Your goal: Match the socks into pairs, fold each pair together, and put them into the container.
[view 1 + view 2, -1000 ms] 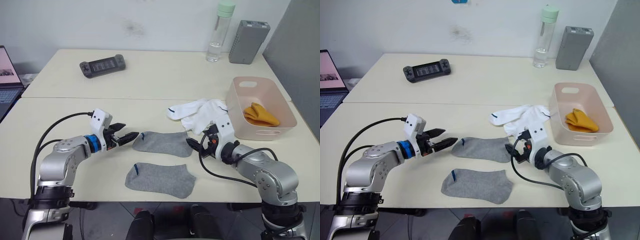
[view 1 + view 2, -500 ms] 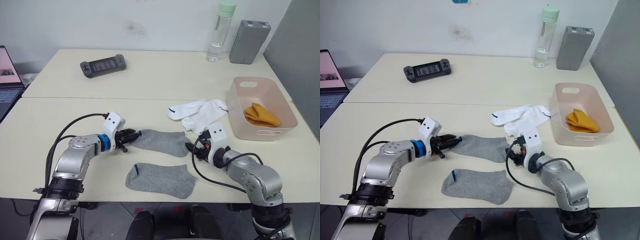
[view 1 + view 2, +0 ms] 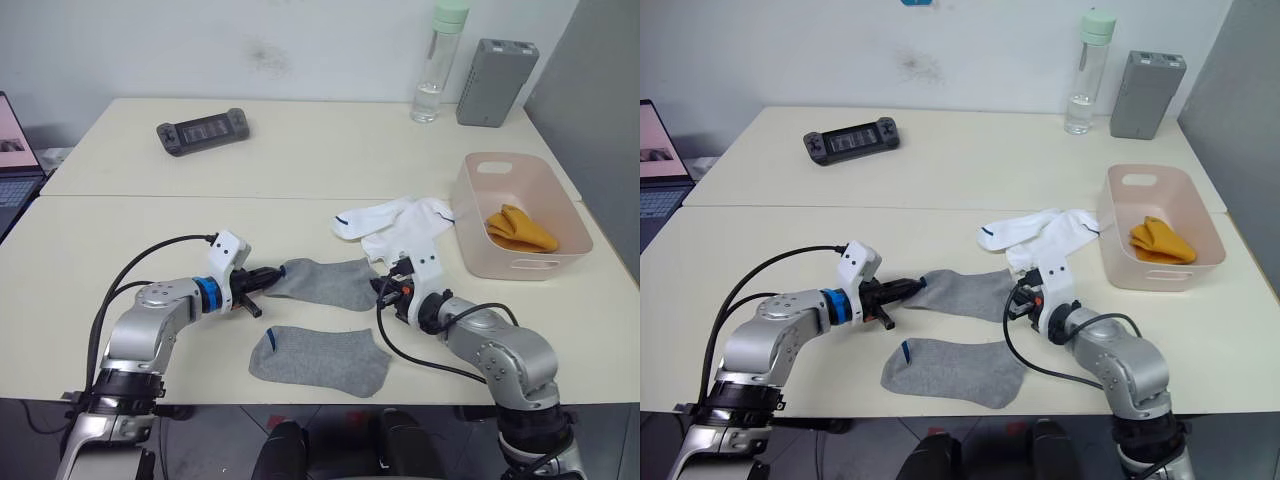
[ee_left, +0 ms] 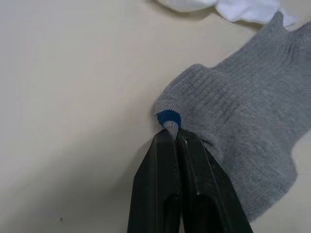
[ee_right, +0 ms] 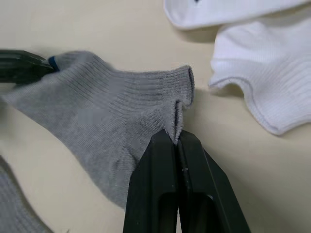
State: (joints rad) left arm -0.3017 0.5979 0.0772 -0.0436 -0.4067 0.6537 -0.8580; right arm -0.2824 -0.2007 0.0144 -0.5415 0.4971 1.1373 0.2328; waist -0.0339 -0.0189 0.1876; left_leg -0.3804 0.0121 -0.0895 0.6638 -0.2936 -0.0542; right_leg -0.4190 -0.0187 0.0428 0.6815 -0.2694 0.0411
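Note:
A grey sock lies flat in the middle of the table. My left gripper is shut on its left end, beside a small blue tab. My right gripper is shut on the bunched edge at its right end. A second grey sock lies apart from it, nearer the front edge. Two white socks lie in a loose heap just behind the right gripper. The pale pink container stands at the right with a folded orange pair inside.
On the far table sit a black handheld game console, a water bottle and a grey box. A laptop pokes in at the left edge. The table's front edge runs just below the second grey sock.
Both grippers reached in to the ends of the upper grey sock and went from open to shut on it. The sock's right edge has bunched up.

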